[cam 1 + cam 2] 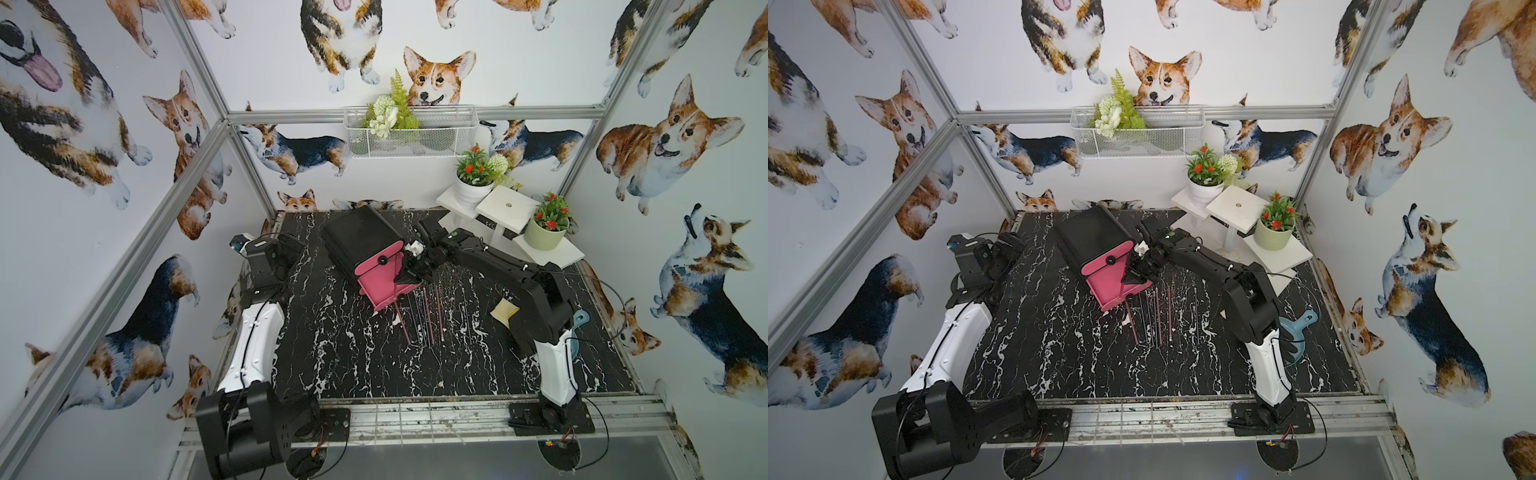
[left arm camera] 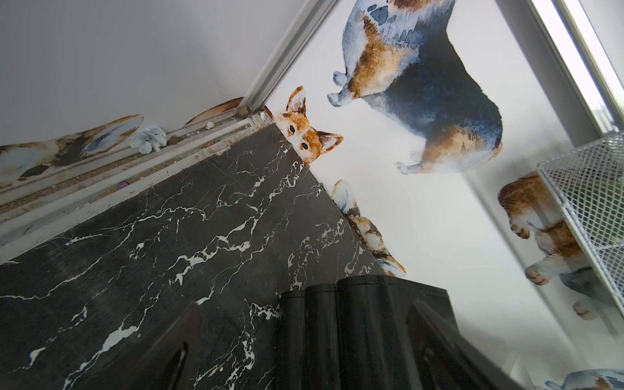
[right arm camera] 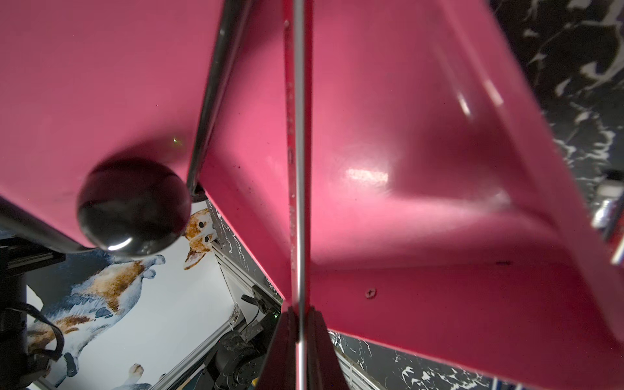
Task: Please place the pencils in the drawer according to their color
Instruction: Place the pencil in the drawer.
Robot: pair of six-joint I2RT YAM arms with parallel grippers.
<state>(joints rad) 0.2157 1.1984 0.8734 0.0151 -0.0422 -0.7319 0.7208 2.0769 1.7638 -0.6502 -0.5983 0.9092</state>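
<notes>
In both top views the cabinet (image 1: 361,239) (image 1: 1088,237) is standing askew at the far middle of the surface (image 1: 332,357). It is a black rounded box with pink fronts and round black knobs, facing near and right, and a lower drawer is jutting out. The right pincer (image 1: 409,276) (image 1: 1138,274) is hanging over that open drawer. The loose pencils (image 1: 428,316) are lying on the near side of the cabinet, in rough rows running near to far. The pink ones are showing well, but the dark ones are melting into the black, white-veined marble, so their number is unclear. The left pincer (image 1: 293,245) is sitting at the far left, well apart from everything, its jaws spread wide. Corgi wallpaper is covering the walls. A wire basket (image 1: 409,133) is hanging on the far wall, and potted plants (image 1: 473,178) are sitting on white shelves at the far right. A blue scoop (image 1: 579,326) is half hiding behind the right arm.

In the left wrist view bare marble, a corner of the room and the basket are showing. A black lobed shape at the picture's edge is too close to identify.

In the right wrist view the right pincer (image 3: 300,320) is clenching one held pencil (image 3: 299,169), a thin straight stick reaching into the pink tray (image 3: 439,162). Its colour is washing out in the glare. A black knob (image 3: 133,206) is looming beside it, blurred.
</notes>
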